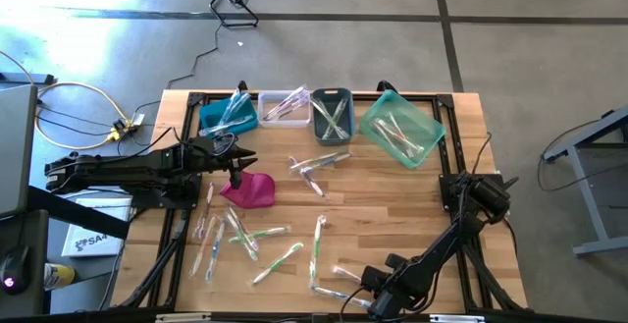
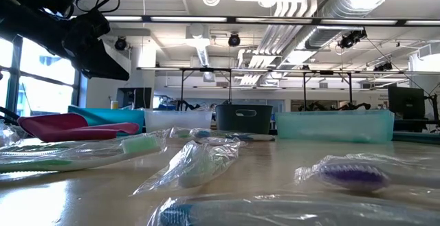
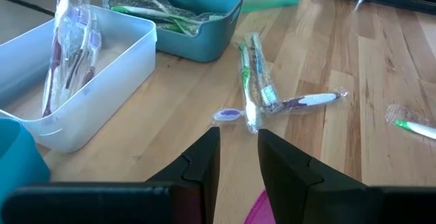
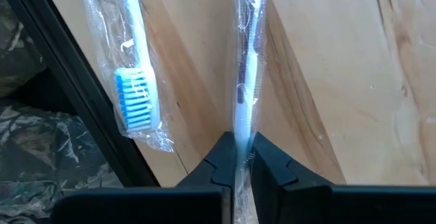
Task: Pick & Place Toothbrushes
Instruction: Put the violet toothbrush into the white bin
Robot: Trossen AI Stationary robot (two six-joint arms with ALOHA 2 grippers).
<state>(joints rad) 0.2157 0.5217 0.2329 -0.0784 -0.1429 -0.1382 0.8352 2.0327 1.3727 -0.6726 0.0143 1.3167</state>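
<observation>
Wrapped toothbrush (image 4: 245, 81) at the desk's (image 1: 392, 205) near edge: we are gripping it in the right jaws (image 4: 240, 157), ready to lift; left jaws (image 3: 238, 157) are idling slightly open near the bins.

Left pincer (image 3: 238, 157) hangs parted above wrapped toothbrushes (image 3: 255, 88) on the table (image 3: 354, 156), near a white bin (image 3: 102, 81), perhaps holding more

Partial letters, perhaps "SA", on floor box (image 1: 90, 240)
</observation>
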